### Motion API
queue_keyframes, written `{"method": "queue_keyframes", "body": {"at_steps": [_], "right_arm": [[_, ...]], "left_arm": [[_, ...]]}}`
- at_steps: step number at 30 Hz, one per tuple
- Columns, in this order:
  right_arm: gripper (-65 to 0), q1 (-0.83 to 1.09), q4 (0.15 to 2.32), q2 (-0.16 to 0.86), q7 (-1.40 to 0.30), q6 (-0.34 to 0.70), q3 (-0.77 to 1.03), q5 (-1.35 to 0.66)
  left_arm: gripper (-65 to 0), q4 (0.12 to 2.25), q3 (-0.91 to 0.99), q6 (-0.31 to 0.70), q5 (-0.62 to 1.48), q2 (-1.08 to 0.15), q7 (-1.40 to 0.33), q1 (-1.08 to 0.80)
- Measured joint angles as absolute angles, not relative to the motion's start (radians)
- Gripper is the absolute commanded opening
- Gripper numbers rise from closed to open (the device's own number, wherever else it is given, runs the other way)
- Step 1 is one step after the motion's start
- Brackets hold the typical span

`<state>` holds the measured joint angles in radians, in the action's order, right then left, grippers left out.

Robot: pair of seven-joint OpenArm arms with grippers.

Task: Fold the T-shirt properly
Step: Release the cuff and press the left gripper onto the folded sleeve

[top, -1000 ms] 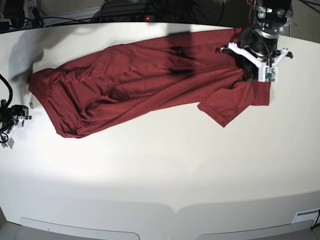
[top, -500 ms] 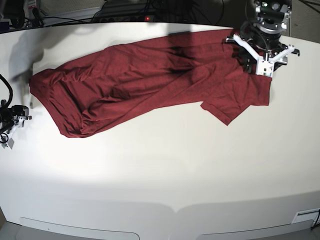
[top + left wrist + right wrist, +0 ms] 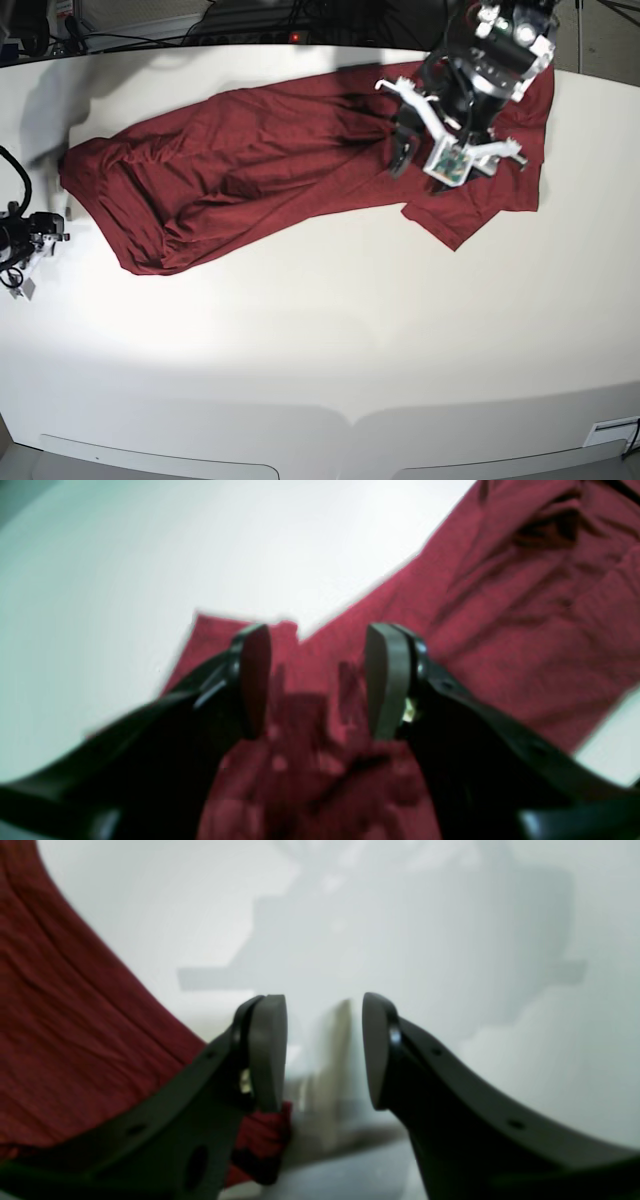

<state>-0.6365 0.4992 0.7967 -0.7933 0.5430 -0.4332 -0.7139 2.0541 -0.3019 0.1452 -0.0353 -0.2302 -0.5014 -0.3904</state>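
Observation:
The maroon T-shirt (image 3: 260, 165) lies wrinkled across the far half of the white table, one short sleeve (image 3: 470, 205) pointing to the front right. My left gripper (image 3: 420, 145) hovers over the shirt's right part. In the left wrist view it (image 3: 317, 680) is open, with only the red fabric (image 3: 500, 630) below and nothing between its pads. My right gripper (image 3: 30, 235) sits at the table's left edge, just beside the shirt's left end. In the right wrist view it (image 3: 325, 1050) stands open over bare table, the shirt (image 3: 75, 1040) to its left.
Dark cables and a power strip (image 3: 250, 30) run behind the table's far edge. The white table (image 3: 330, 340) stretches bare from the shirt to the curved front edge. A small white label (image 3: 610, 432) sits at the front right corner.
My left gripper opened, let go of the shirt's right end, rose and swung left over the shirt. The fabric there settled flat. The right arm has not moved.

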Motion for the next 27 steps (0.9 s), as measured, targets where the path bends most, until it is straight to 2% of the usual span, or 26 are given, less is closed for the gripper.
{"method": "queue_keyframes", "body": {"at_steps": [4, 14, 25, 27], "right_arm": [[-39.8, -0.635, 0.499, 0.796, -0.797, 0.546, -0.433, -0.713], [-39.8, -0.634, 0.498, 0.798, -0.813, 0.546, -0.433, -0.71], [-39.8, -0.634, 0.499, 0.801, -0.812, 0.546, -0.433, -0.71], [-39.8, -0.634, 0.499, 0.8, -0.812, 0.546, -0.433, -0.71]], "left_arm": [[-37.2, 2.028, -0.364, 0.138, -0.035, -0.229, -0.552, -0.273], [-37.2, 1.675, -0.368, 0.133, -0.119, -0.155, -0.577, -0.131], [-37.3, 1.516, -0.368, 0.132, -0.119, -0.155, -0.591, -0.033], [-39.3, 1.515, -0.368, 0.132, -0.119, -0.155, -0.592, -0.03]]}}
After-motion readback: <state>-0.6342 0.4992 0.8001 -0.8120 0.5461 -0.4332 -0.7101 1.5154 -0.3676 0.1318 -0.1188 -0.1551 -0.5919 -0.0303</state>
